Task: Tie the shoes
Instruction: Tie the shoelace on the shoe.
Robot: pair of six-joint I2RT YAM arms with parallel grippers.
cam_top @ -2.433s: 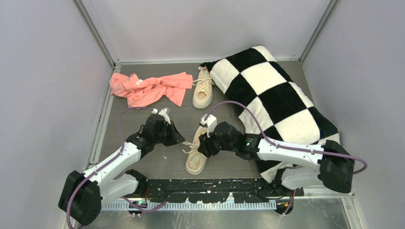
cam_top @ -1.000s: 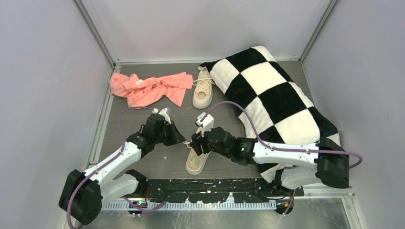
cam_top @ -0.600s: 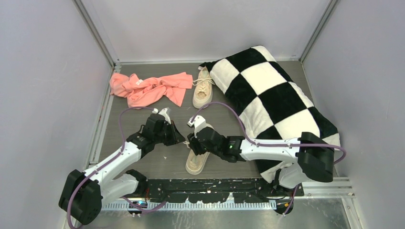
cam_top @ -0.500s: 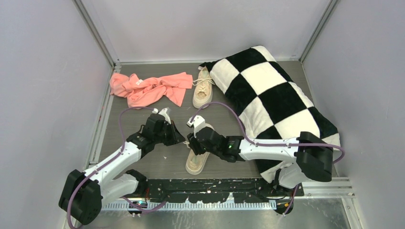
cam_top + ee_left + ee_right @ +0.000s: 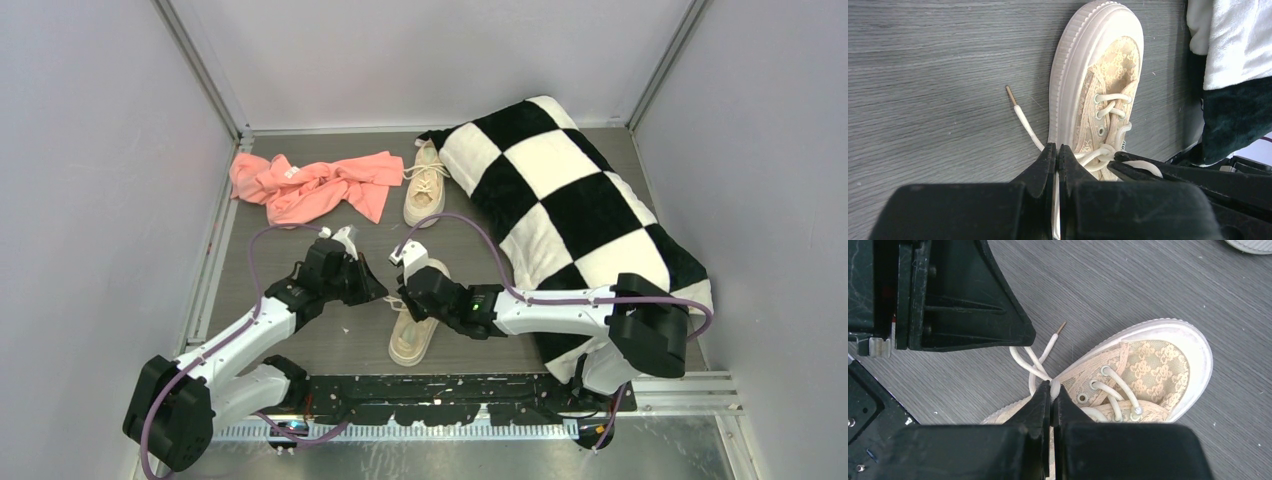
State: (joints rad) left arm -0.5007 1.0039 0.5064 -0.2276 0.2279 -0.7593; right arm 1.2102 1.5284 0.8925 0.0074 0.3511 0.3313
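Top external view shows the left arm reaching toward 1 o'clock and the right arm stretched low toward 9 o'clock, their tips almost meeting above the near shoe [image 5: 410, 340], which lies at 6 o'clock on the desk [image 5: 300, 255]. The left pincer [image 5: 1058, 150] is clenched on one cream lace [image 5: 1024, 120], and the right pincer [image 5: 1051, 390] is clenched on a lace strand [image 5: 1050, 344]. The second shoe [image 5: 425, 192] stands at 12 o'clock, just beside the checkered pillow [image 5: 575, 200].

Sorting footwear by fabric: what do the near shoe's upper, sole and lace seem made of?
The upper looks like beige patterned woven fabric, matte, with a lace-like weave visible. The sole is probably pale rubber, matte, with a ribbed rim. The lace is smooth round cream cord; its brownish tip could be metal or plastic.
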